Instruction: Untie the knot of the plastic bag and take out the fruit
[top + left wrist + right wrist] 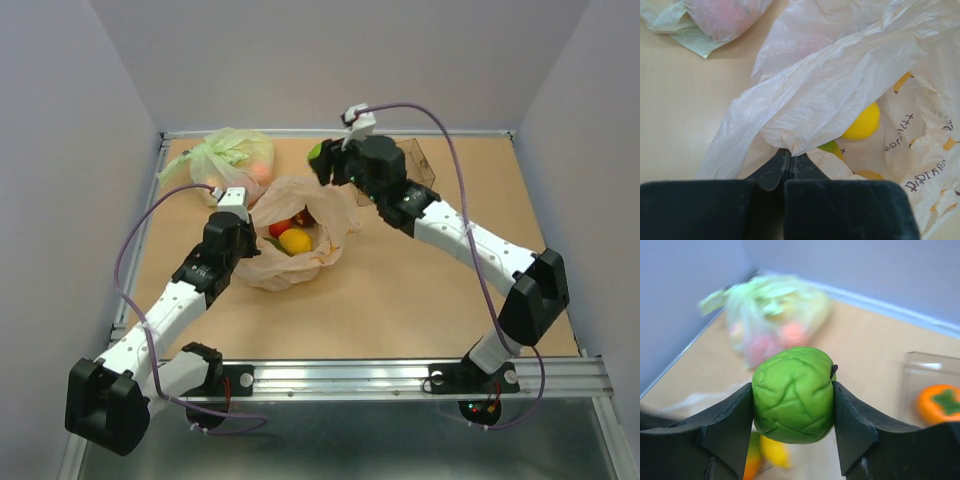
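Pinching bag (840, 85) film, held left gripper (789, 157) clenched, with lemon (862, 122) just ahead of its jaws; grasped lime (792, 400) squarely between right gripper (792, 389) jaws.

Dark lettering (909, 122) on the plastic bag (840, 85) is unreadable.

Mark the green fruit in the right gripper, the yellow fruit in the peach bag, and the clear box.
green fruit (792, 395): right wrist view, centre of its wrinkled skin.
yellow fruit (863, 121): left wrist view, middle of its exposed side.
clear box (425, 156): top view, its transparent wall.
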`<state>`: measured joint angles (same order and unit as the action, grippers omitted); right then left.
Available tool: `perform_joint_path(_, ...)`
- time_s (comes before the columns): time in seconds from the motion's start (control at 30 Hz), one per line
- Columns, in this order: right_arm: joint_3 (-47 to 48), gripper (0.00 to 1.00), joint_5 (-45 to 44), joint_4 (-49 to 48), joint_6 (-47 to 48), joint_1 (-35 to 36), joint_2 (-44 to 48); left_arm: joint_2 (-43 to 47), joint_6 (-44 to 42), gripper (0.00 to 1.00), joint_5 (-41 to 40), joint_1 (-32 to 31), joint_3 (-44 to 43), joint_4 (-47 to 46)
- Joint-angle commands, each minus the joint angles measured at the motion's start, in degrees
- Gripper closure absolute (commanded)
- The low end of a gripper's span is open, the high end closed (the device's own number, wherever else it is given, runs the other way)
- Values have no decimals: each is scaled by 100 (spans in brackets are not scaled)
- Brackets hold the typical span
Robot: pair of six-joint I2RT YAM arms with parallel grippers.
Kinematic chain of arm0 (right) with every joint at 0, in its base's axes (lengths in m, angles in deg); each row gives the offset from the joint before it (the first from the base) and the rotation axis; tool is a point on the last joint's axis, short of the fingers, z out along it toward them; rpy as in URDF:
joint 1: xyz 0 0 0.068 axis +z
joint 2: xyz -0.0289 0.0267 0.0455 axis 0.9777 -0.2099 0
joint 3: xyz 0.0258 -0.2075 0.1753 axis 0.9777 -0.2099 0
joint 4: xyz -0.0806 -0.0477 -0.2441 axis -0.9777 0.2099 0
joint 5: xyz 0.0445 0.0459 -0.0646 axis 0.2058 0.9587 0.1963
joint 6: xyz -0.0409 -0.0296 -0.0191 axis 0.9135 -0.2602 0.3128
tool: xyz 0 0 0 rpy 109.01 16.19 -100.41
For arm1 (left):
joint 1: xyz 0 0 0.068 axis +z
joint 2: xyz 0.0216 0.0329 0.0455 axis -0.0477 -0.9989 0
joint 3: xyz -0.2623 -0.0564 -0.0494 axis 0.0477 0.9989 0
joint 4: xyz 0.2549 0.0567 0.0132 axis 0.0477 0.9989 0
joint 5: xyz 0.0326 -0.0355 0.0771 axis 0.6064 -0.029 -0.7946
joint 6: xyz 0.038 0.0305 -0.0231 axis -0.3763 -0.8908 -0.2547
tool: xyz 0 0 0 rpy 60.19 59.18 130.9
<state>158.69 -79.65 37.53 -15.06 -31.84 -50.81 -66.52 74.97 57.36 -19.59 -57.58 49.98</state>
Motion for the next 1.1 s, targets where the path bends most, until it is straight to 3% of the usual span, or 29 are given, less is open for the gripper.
perform_joint_path(0.0, 517, 78, -739, -206, 122, -1085, -146, 44, -187, 100, -43, 27, -27, -395)
perform_joint_path(0.17, 552, 75, -994, -180, -361, -2220, -725, -131, -275, 100, 107, 44, -106, -457)
perform_joint_path(0.37, 692, 71, -959, -180, -696, -2881, -1534, -97, -258, 100, 256, 53, -88, -492)
perform_joint_path(0.47, 842, 64, -766, -171, -793, -3118, -1974, -105, -258, 100, 265, 53, -88, -492)
perform_joint_path(0.5, 912, 58, -670, -163, -828, -3197, -2053, -114, -258, 100, 265, 53, -97, -492)
perform_joint_path(0.53, 938, 41, -643, -171, -828, -3224, -2167, -97, -258, 100, 274, 53, -97, -492)
perform_joint_path(0.63, 1035, 11, -651, -145, -697, -3242, -2256, -105, -249, 100, 309, 53, -88, -492)
perform_joint_path(0.7, 1053, 2, -582, -49, -609, -3233, -2195, -105, -249, 100, 335, 62, -88, -492)
perform_joint_path(0.93, 580, 0, 155, 189, -310, -2997, -1203, -132, -214, 100, 467, 53, -88, -501)
perform_joint_path(1.07, 246, 6, 201, 531, 75, -2016, -394, -211, -100, 100, 756, 62, -62, -492)
